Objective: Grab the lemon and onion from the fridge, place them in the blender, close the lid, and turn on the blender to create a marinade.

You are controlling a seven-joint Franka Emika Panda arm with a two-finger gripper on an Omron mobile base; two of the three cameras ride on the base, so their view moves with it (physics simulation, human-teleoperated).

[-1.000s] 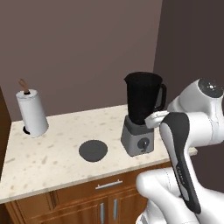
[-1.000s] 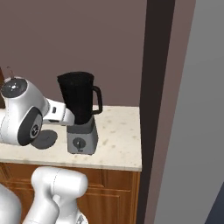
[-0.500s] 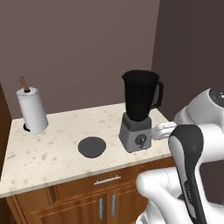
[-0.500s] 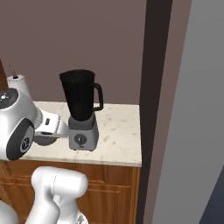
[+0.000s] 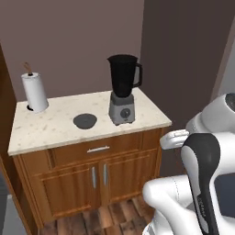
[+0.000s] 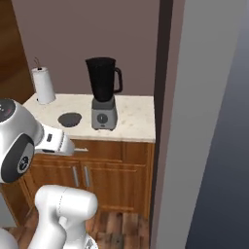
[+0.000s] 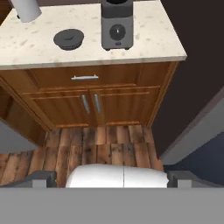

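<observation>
No legible writing on the blender or lid; the tool is spread wide, empty.

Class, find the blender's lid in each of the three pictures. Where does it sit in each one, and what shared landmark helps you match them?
Left base view: the lid lies flat on the counter, left of the blender.
Right base view: the lid lies on the counter, left of the blender.
Hand view: the lid is near the top, left of the blender's base.
Shared landmark: the blender.
</observation>
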